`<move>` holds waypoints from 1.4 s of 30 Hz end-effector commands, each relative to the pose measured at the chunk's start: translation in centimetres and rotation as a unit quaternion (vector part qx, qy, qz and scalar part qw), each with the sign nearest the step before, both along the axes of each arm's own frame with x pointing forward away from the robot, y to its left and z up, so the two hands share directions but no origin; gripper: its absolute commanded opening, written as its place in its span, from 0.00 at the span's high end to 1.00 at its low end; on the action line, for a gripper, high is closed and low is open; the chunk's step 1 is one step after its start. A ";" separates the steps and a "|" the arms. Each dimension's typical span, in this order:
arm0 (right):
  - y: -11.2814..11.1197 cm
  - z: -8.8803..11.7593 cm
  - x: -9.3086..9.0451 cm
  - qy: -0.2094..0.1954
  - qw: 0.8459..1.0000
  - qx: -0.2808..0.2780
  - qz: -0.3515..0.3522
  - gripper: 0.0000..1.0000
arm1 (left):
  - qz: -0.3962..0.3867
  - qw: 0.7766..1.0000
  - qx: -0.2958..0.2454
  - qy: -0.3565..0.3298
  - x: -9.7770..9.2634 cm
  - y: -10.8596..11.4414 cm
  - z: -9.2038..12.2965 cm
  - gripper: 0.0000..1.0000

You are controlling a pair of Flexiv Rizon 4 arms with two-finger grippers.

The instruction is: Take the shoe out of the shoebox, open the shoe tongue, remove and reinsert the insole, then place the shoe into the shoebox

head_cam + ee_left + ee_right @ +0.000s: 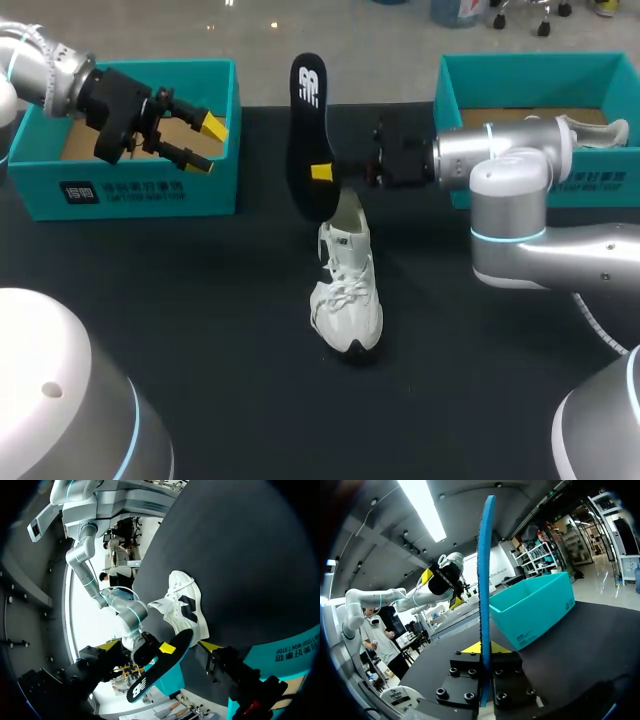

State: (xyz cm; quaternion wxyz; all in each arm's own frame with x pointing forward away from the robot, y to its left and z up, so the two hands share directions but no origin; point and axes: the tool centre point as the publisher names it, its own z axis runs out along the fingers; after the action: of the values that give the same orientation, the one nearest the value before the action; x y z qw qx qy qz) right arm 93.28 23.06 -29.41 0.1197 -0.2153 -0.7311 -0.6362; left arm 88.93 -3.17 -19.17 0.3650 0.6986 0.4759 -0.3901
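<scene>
**Left of frame.** Your left gripper (pixel 205 145) hangs over the front right corner of the left shoebox (pixel 130 190). Its yellow-tipped fingers are spread wide and hold nothing. The box's brown floor shows behind it.

**Centre.** The shoe (pixel 347 300) is out of the box. It stands on its sole on the dark table (pixel 180 310), toe toward the lower edge of the frame and laces uppermost. The insole (pixel 310 130) is out of the shoe and held upright, with its lower end just above the heel opening. Your right gripper (pixel 322 172) is closed on it. In the right wrist view the insole (pixel 485 580) appears edge-on, pinched between the two yellow tips.

**Right of frame.** The right arm reaches in from the right, crossing in front of the right shoebox (pixel 540 75). A pale object (pixel 595 130) lies in that box. It may be a second shoe, but you cannot tell.

**Progress (judged).** The shoe has been taken out and the insole removed. Whether the tongue is fully opened cannot be seen here. You have yet to reinsert the insole and put the shoe back in a box.

**Room and edges.** The shoe is well apart from both boxes, with bare table on either side. The left gripper is well above the left box's front wall, so it is already clear of the rim if you move it sideways. The insole has open room above it. Below it, only the heel opening is near.
</scene>
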 end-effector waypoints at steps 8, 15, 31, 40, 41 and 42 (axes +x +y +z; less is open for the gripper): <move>-0.3 -0.7 -0.3 0.007 1.000 0.004 -0.004 1.00 | -0.001 1.000 0.001 0.000 0.1 0.0 0.0 0.00; -0.3 0.9 0.0 -0.004 1.000 0.010 -0.005 1.00 | -0.001 1.000 0.001 0.000 0.1 0.0 0.0 0.00; -1.1 0.5 -1.0 0.009 1.000 0.008 -0.006 1.00 | -0.001 1.000 0.001 0.000 0.1 0.0 0.0 0.00; -1.4 -0.3 -1.4 0.018 1.000 0.004 -0.009 1.00 | -0.001 1.000 0.001 0.000 0.1 0.0 0.0 0.00; -1.4 -0.3 -1.4 0.016 1.000 0.002 -0.010 1.00 | -0.001 1.000 0.001 0.000 0.1 0.0 0.0 0.00; -1.4 -0.3 -1.4 0.015 1.000 0.003 -0.011 1.00 | -0.001 1.000 0.001 0.000 0.1 0.0 0.0 0.00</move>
State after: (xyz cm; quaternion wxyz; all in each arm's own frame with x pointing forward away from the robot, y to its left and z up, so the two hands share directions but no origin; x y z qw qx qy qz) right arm 92.12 21.53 -29.61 0.1273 -0.2307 -0.7251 -0.6362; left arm 88.93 -3.17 -19.17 0.3650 0.6986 0.4760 -0.3901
